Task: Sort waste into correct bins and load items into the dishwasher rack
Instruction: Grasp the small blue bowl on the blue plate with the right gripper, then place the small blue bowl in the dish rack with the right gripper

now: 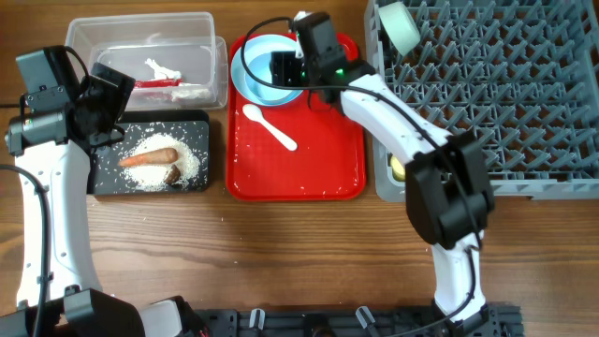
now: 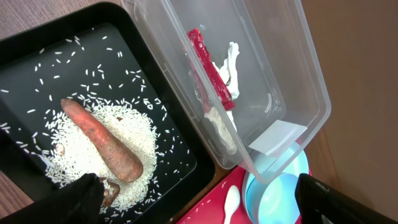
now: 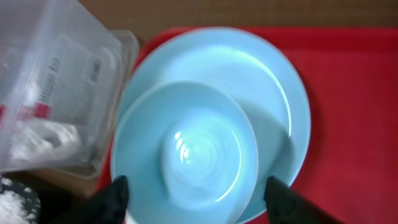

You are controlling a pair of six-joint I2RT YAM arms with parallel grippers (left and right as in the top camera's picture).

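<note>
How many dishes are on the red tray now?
3 on the red plastic serving tray: a pale blue round plate in its far left corner, a pale blue bowl on that plate, and a white plastic spoon nearer the middle. The right arm may hide more.

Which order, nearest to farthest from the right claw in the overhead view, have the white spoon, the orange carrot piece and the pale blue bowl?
1. The pale blue bowl, directly under the right claw, at the back of the red tray.
2. The white spoon, mid-tray, toward the front.
3. The orange carrot piece, far to the left in the black tray.
</note>
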